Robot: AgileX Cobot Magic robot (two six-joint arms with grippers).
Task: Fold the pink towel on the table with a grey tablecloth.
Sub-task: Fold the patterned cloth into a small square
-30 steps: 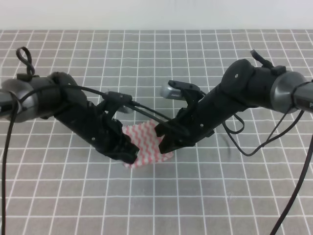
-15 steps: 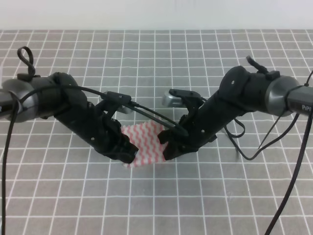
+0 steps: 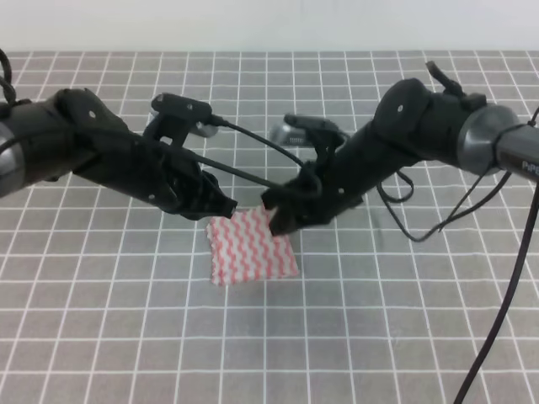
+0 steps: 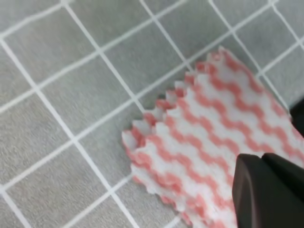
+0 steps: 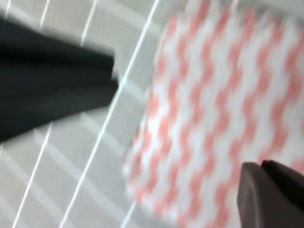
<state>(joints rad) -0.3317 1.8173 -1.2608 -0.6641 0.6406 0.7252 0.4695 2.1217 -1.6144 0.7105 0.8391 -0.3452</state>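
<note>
Pink towel (image 3: 252,247) is seen in the exterior high view lying flat on the desk with a grey tablecloth (image 3: 379,337), near the middle, as a compact patch that looks already doubled over. The left pincer (image 3: 221,207) is poised at its far-left corner and the right pincer (image 3: 278,220) at its far-right corner, both low over the far edge; this symmetric placement is judged to suit either a release after a fold or a pinch of the two corners for another fold. From this view it cannot be told whether either pincer is wide, narrow or holding cloth, since the dark fingers merge with the arms.

In the left wrist view, detail missed from above is given: the pink towel (image 4: 209,142) shows stacked jagged edges at its near corner, suggesting several layers. Only a dark finger (image 4: 268,192) is visible at the lower right, overlapping the cloth in the frame; contact cannot be confirmed.

In the right wrist view, heavily blurred, the pink towel (image 5: 209,109) fills the right of the frame, a dark finger (image 5: 270,194) sits at the lower right, and the left arm (image 5: 52,80) appears as a dark mass beside the towel's edge.
</note>
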